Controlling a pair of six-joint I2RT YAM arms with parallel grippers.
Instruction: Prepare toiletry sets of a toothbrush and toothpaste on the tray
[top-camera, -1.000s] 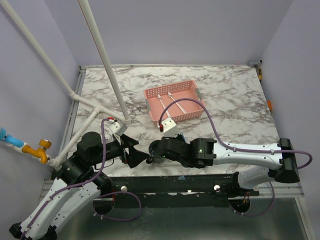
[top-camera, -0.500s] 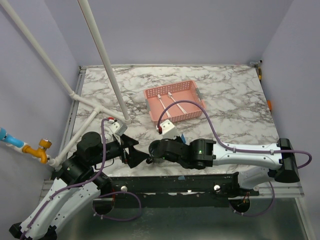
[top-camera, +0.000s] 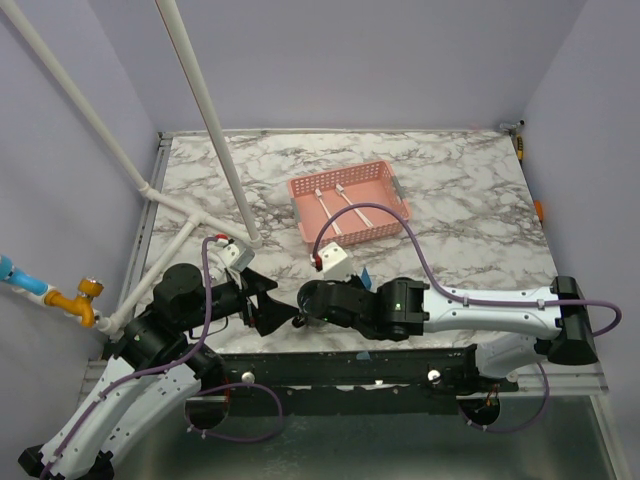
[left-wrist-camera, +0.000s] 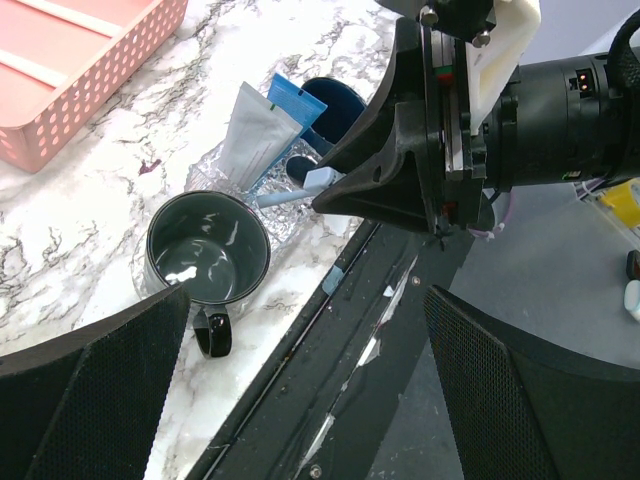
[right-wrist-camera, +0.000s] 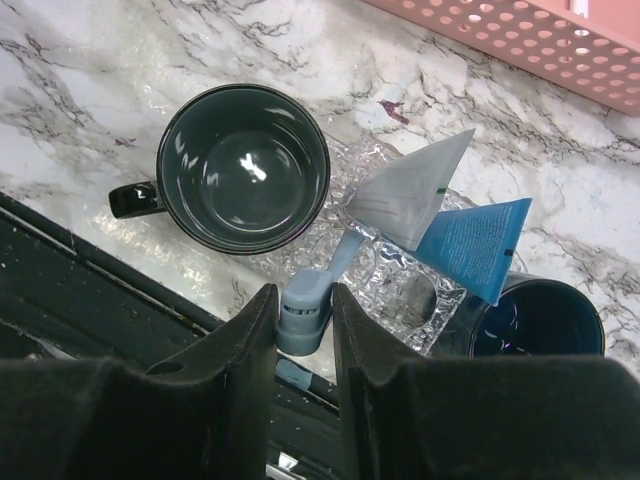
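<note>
A grey-blue toothbrush (right-wrist-camera: 305, 310) has its head between the jaws of my right gripper (right-wrist-camera: 305, 330), both fingers pressed against it. Its handle runs over the crinkly transparent tray (right-wrist-camera: 395, 285) and under a white toothpaste tube (right-wrist-camera: 405, 195). A blue toothpaste tube (right-wrist-camera: 470, 245) leans out of the tray beside a dark blue mug (right-wrist-camera: 540, 320). In the left wrist view the toothbrush (left-wrist-camera: 300, 185) sticks out of the right gripper above the tray (left-wrist-camera: 215, 175). My left gripper (left-wrist-camera: 310, 400) hangs open over the table's front edge, holding nothing.
An empty dark mug (right-wrist-camera: 243, 165) stands at the tray's left end, also in the left wrist view as the mug (left-wrist-camera: 208, 260). The pink basket (top-camera: 348, 203) behind holds white toothbrushes (top-camera: 352, 210). White pipes (top-camera: 215, 130) cross the left side. The black table rail (left-wrist-camera: 330, 330) runs below the grippers.
The right wrist has shifted slightly left, and the blue tube's tip now shows beside it. The left arm has not moved.
</note>
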